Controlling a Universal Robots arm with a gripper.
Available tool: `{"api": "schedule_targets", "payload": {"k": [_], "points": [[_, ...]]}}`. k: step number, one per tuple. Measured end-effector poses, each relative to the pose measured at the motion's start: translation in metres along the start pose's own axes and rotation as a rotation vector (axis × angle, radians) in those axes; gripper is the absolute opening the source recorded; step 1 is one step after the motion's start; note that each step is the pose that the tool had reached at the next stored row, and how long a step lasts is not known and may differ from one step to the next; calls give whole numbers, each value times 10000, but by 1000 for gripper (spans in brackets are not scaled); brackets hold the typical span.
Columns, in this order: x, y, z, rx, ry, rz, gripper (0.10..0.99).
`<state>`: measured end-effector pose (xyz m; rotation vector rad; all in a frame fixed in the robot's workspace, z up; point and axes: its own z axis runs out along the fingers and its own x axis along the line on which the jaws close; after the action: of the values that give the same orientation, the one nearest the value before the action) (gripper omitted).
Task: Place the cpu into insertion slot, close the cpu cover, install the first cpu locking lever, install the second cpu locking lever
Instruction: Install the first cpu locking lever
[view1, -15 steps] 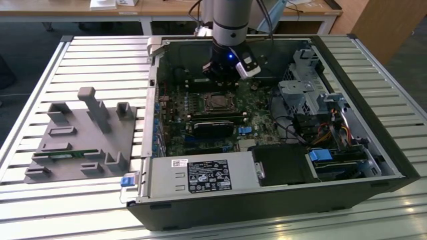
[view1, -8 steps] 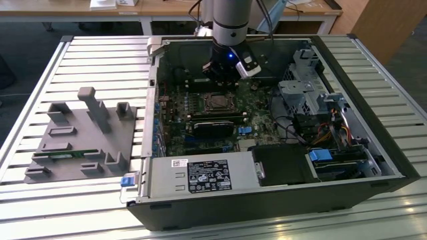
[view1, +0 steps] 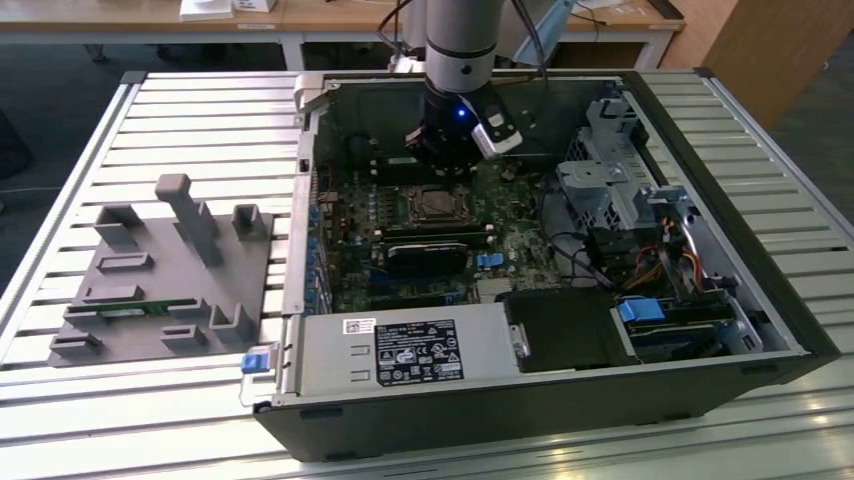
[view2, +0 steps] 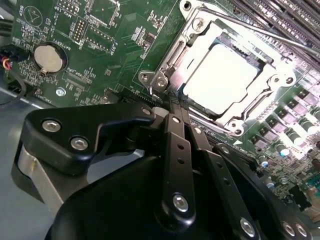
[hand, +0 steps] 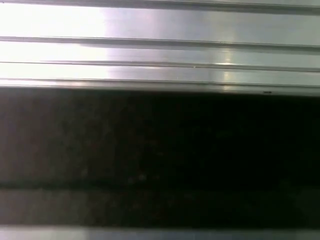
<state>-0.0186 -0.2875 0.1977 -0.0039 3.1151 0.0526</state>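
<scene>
Slatted metal panels form the work table, on which an open computer case is laid flat, with wooden desks seen beyond it. Beside the case, toward the exterior view's left, a grey fixture block with upright pegs is set on the slats. Inside the case a green motherboard is exposed, and the robot arm is lowered over its upper part. In the second wrist view, the gripper is seen with its black fingers drawn together, nothing clamped between them, the tips just beside a corner of the insertion slot. The cpu is seated in that slot, its pale face showing through the window of the cpu cover, which is lowered flat around it. A round coin battery is seen on the board, well apart from the slot.
</scene>
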Motion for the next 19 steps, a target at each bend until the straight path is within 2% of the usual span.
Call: {"api": "schedule_targets", "payload": {"k": [5, 10, 12, 19], "points": [[-3, 14, 24, -9, -2, 0, 106], [-3, 23, 25, -195, -3, 5, 106], [-3, 25, 17, -231, -7, 7, 106], [-7, 30, -97, -239, -5, 5, 106]]}}
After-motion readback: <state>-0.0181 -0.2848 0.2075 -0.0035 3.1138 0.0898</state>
